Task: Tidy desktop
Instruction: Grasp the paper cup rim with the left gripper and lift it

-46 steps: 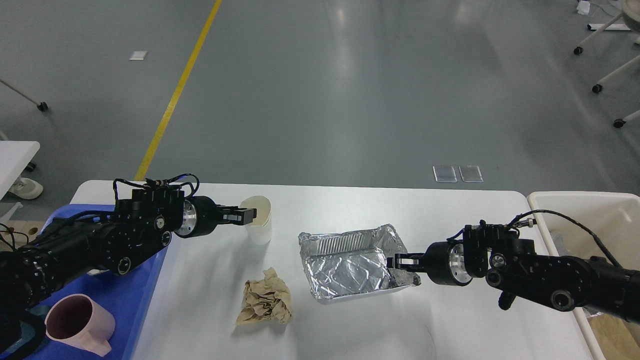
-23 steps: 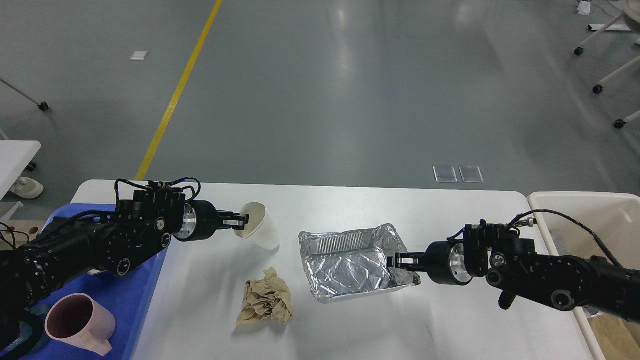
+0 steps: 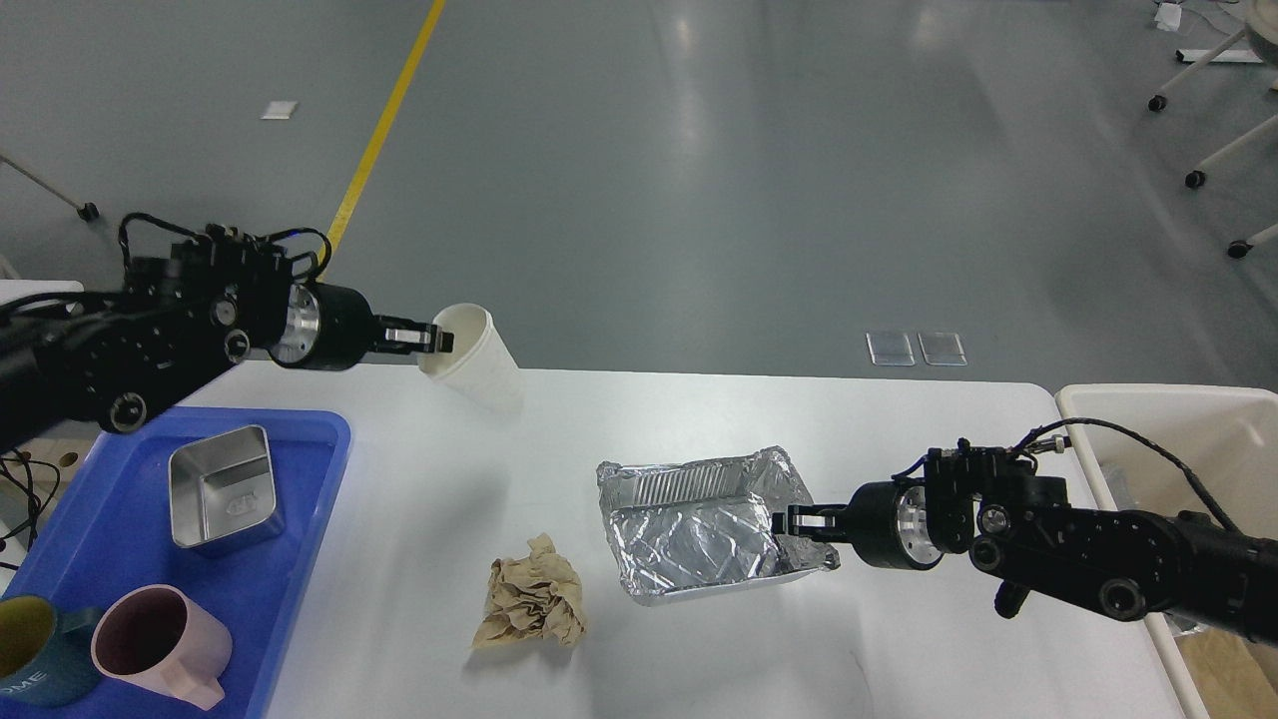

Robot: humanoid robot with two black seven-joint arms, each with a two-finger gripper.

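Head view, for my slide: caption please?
Left gripper lifts paper cup above desktop; right gripper grips foil tray.

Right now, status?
Left gripper shut on paper cup, tilted, lifted. Right gripper at foil tray rim. Crumpled napkin on desktop.

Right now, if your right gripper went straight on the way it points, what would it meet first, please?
The right gripper points left, shut on the near right rim of the foil tray. Going straight on, it would push into the tray itself; depth is hard to judge.
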